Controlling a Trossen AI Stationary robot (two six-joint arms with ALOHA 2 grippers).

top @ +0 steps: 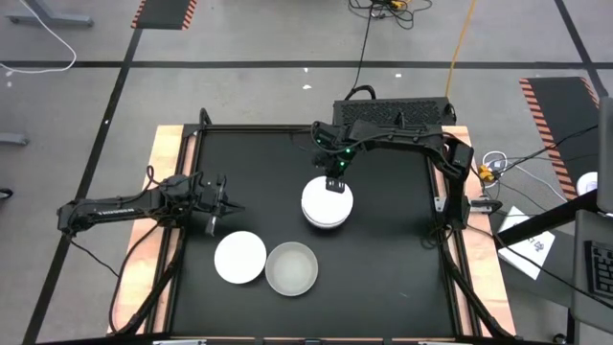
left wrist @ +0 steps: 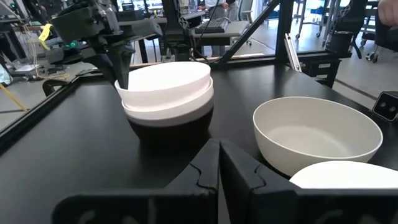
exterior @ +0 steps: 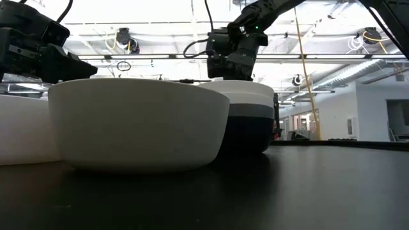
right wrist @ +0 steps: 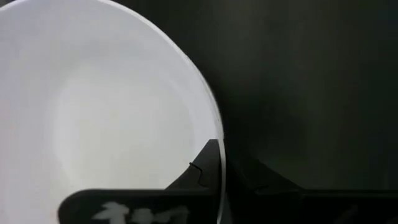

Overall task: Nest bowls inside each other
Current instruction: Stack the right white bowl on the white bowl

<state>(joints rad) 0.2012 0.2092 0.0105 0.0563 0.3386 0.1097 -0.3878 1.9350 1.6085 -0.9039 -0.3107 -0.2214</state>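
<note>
Right end effector [top: 333, 185] pinches the nested bowls' [top: 327, 206] top rim; left end effector [top: 233, 208] hovers closed.

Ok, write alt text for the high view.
Seen from above, the right pincer, shut, pinches the far rim of a stack of nested bowls mid-table. A white bowl and a pale grey bowl sit separately nearer the front, with the left pincer shut beside them.

One stack [top: 328, 204], two loose bowls [top: 239, 257]
</note>
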